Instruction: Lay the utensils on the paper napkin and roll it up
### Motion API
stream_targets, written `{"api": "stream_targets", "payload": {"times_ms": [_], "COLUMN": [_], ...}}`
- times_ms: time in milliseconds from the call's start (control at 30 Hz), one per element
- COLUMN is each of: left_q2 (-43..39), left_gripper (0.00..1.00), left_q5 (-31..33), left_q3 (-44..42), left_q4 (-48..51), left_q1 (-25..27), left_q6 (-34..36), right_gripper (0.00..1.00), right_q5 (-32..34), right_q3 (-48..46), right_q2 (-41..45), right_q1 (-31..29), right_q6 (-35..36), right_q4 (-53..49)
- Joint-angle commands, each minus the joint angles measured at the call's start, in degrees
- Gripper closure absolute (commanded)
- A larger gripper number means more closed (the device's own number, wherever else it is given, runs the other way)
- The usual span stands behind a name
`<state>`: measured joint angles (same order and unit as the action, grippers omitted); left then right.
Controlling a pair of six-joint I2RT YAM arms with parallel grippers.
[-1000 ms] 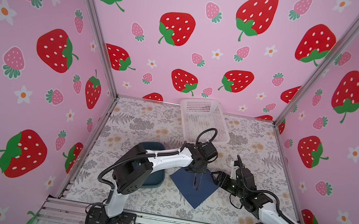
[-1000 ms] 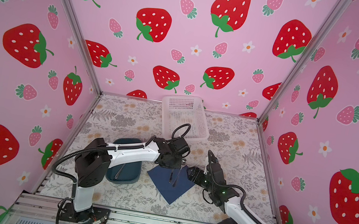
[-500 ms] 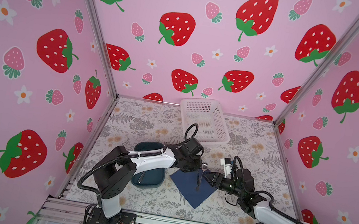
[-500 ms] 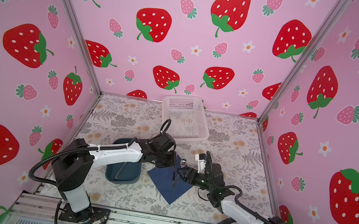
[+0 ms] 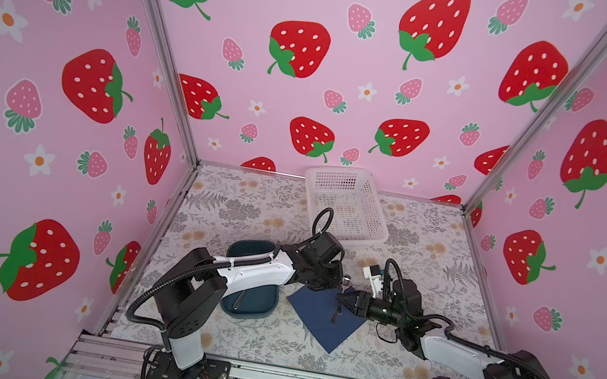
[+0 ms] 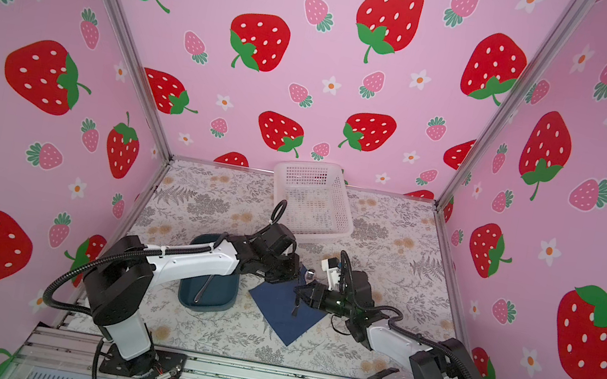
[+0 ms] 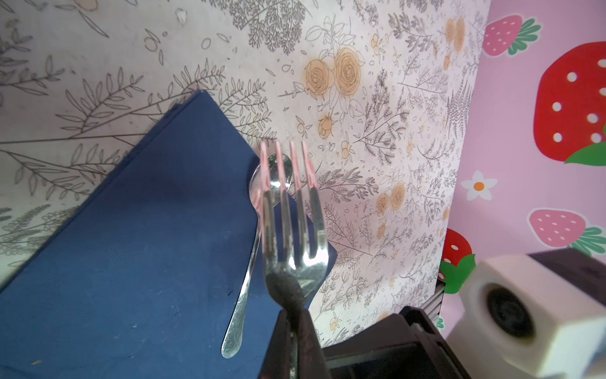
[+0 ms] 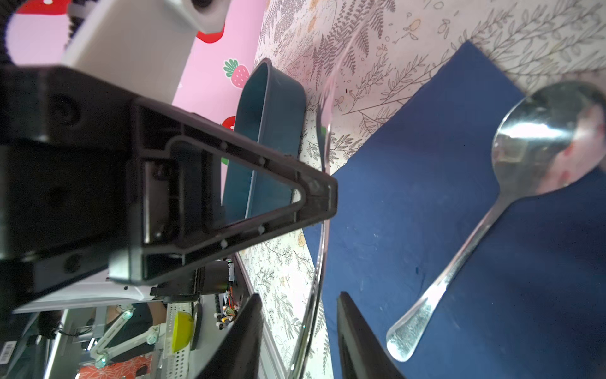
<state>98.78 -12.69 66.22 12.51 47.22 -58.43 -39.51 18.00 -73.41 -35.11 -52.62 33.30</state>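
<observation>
Pink strawberry walls (image 5: 313,74) all round and a floral-print tabletop (image 5: 247,210), pretty cute setup tbh.

Starting at the business end: the left gripper (image 7: 295,315) is pinched tight on the fork (image 7: 288,229), grabbing it at the neck just under the tines, and the fork is up off the table. The right gripper (image 8: 298,295) has its fingers (image 8: 357,334) parted, one on each side of the fork's handle a bit further along. In the right wrist view there's a sliver of gap on both sides, so it isn't clamped on anything. In both top views the two grippers sit nose to nose over the far part of the paper napkin (image 5: 317,315).

Right under the fork is the spoon (image 7: 249,262). It's lying on the napkin, handle on the blue paper, bowl poking out past the napkin's edge onto the floral print. From the left wrist view the fork's tines line up over that bowl.

The napkin itself lies flat, turned diamond-wise as seen from above, toward the front middle of the table.

Just beside it on the left arm's side, not touching, is the teal tray (image 5: 251,308) with one more slim utensil (image 5: 239,300) lying in it. It's too small to tell which one.

Way at the back against the wall sits the white basket (image 5: 338,171), well apart from all this.
</observation>
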Motion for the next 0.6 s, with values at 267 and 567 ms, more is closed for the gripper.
{"api": "stream_targets", "payload": {"times_ms": [267,567], "left_q2": [-2.36,-2.67], "left_gripper": [1.00,0.99], "left_q5": [0.45,-0.02], "left_q3": [-1.60,-3.45], "left_q4": [-3.35,-6.94], "left_q1": [-0.45,-0.70], "left_q6": [-2.28,-4.65], "right_gripper": [0.83,0.98], "right_q5": [2.90,8.90], "right_q3": [5.33,8.61], "right_q2": [-0.89,1.34], "right_q1": [-1.34,-2.98], "right_q6": [5.27,8.50], "right_q4": [-6.37,-14.16]}}
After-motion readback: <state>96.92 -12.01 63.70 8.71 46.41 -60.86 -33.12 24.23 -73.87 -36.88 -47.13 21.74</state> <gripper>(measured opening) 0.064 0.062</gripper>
